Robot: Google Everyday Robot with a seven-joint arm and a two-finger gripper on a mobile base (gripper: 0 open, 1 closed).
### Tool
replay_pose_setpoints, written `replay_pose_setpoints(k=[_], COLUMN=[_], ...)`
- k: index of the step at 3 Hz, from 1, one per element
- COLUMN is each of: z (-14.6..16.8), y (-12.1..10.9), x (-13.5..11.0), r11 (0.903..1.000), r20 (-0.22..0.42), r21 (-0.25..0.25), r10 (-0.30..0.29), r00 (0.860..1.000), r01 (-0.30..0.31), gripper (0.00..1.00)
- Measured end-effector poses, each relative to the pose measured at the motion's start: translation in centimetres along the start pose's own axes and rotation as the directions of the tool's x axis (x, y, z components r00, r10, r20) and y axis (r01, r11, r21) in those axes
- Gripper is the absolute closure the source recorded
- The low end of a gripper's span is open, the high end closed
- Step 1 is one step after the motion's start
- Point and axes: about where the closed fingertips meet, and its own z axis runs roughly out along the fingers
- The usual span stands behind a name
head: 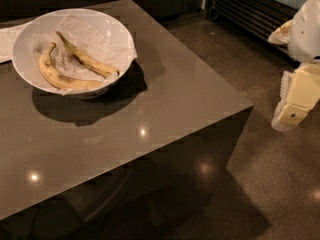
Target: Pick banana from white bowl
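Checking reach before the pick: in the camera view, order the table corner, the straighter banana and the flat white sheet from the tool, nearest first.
1. Table corner, just left of the tool at the right edge.
2. Banana, in the white bowl, far left.
3. White sheet, beyond the bowl, left edge.

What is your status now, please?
Gripper at far right, off the table. Banana in white bowl, untouched. Second banana close beside it.
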Motion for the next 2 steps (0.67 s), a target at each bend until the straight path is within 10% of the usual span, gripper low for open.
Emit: replay_pose_setpoints(k=[2], z=[0.2], y=[-0.5], x=[-1.4], r11=[0.9994], r20=[-0.028], r21=[-0.019], r10=[0.028], r00=[0.999], r01=[-0.028], gripper=[0.0])
